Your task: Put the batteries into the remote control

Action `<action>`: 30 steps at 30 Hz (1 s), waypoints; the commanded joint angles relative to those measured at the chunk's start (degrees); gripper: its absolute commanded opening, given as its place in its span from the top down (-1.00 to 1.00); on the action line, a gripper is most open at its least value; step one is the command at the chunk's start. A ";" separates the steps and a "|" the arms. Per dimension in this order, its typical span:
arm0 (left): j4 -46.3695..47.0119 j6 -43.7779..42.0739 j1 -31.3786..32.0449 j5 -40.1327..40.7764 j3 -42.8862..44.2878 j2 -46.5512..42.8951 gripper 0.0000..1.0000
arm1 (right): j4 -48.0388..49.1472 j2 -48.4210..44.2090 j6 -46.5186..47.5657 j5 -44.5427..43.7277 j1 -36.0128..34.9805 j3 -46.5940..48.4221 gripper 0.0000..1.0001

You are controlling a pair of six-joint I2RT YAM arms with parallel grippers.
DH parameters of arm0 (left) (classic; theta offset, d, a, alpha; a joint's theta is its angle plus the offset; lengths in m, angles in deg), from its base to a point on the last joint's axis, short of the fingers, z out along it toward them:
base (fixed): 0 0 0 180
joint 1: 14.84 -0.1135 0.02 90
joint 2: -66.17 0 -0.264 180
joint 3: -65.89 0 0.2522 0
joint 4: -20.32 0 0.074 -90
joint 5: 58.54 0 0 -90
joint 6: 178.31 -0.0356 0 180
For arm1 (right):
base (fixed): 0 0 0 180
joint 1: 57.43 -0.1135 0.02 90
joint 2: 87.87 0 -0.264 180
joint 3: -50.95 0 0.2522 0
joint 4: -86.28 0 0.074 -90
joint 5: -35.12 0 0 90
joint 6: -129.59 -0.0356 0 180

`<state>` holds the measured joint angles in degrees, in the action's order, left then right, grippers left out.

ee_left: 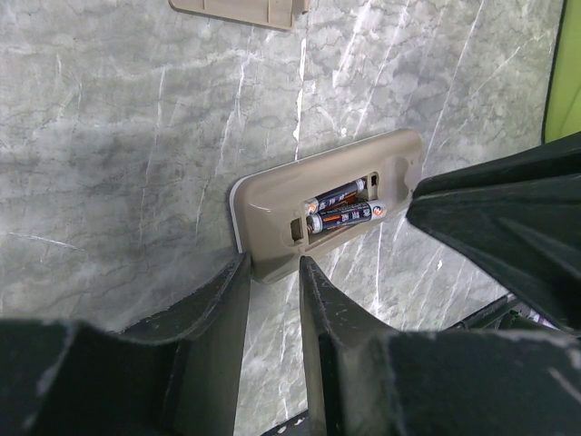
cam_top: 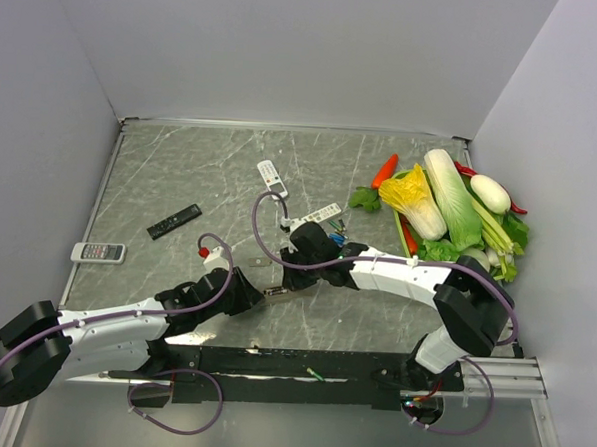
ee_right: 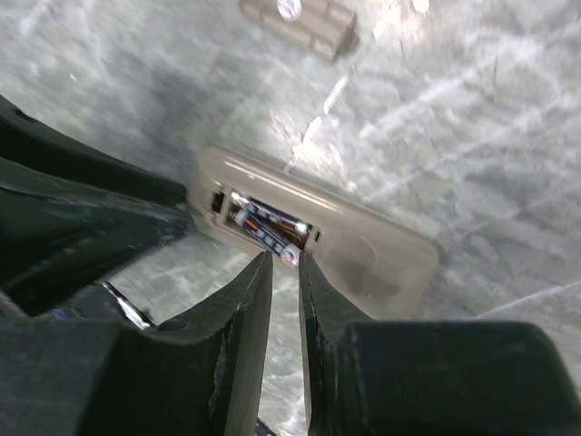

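The remote control lies face down, its beige back up and the battery bay uncovered. Two dark batteries sit in the bay; the nearer one lies slanted, one end raised at the bay's edge. My left gripper is shut across the remote's near end. My right gripper hovers at the raised end of that battery, its jaws a narrow gap apart and holding nothing. Loose green and blue batteries lie behind the right gripper.
The beige bay cover lies just beyond the remote. Other remotes rest on the table: a black one, a white one at the left, two slim white ones. A green tray of vegetables fills the right side.
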<state>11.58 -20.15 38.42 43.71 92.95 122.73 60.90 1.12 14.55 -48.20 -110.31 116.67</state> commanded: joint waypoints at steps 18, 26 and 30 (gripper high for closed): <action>2.72 -0.40 -0.26 -0.65 0.67 0.13 0.34 | 2.48 2.77 -1.86 2.29 -0.29 -1.34 0.55; 2.89 -0.40 -0.17 -0.83 0.76 0.49 0.34 | 2.83 4.00 -1.86 3.08 -0.82 -1.17 0.64; 2.98 -0.49 -0.17 -0.91 0.76 0.49 0.34 | 2.91 4.96 -1.94 3.52 -1.34 -0.64 0.76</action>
<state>11.77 -20.17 38.37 43.29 92.95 123.05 62.83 3.96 13.46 -45.97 -110.51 115.21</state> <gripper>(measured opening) 0.330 0.141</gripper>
